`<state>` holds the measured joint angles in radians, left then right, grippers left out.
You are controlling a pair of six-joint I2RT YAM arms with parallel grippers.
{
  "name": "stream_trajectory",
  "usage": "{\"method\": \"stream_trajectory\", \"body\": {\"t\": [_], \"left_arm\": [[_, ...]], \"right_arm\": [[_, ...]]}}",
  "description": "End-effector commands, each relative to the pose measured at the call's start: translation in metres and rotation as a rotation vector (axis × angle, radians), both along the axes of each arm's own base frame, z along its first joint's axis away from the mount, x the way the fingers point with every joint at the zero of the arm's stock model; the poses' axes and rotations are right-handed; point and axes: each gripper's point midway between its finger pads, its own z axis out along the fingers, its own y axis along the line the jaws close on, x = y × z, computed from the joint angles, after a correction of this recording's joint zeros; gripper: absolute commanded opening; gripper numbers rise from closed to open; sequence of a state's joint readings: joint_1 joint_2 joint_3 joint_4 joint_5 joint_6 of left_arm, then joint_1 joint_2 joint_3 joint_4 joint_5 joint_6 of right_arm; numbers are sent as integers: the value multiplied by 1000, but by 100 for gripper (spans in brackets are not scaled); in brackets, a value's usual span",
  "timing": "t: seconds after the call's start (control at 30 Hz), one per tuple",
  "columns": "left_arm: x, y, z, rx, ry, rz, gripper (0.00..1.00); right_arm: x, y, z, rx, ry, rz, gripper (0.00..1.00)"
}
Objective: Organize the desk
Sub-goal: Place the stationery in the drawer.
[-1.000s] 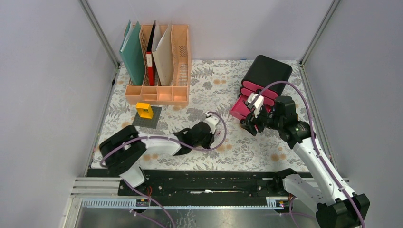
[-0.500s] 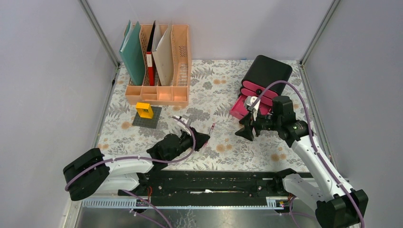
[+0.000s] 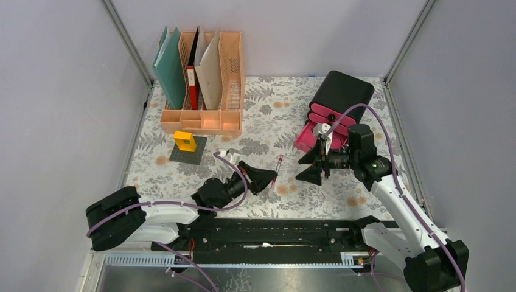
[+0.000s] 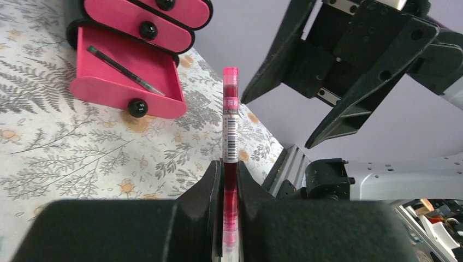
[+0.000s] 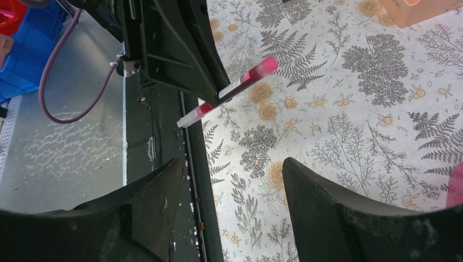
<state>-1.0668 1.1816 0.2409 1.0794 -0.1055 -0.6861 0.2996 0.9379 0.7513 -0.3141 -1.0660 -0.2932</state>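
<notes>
Pinching a pink pen in the left gripper over the front-middle of the wall-to-wall floral surface, right gripper spread wide just opposite, bare cloth behind toward the far-left file rack.

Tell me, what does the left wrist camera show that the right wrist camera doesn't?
Only the left wrist view shows the open pink drawer with a dark pen lying in it, and the right gripper from the front, jaws wide apart. Only the right wrist view shows the left gripper from outside, a purple cable and a blue bin off the desk. Both show the red pen clamped in the left gripper, and the flowered desk.
</notes>
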Motion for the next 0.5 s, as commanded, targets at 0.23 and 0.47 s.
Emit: {"method": "stream_trajectory", "body": {"t": [0.23,0.47], "left_arm": [[-12,-31,48,-164,-69,-36,0],[-14,-40,51,-181,-67,-32,0]], "right_arm": [[12,13,30,184,139,-98,84],[17,14,34,219,180,-143,86]]}}
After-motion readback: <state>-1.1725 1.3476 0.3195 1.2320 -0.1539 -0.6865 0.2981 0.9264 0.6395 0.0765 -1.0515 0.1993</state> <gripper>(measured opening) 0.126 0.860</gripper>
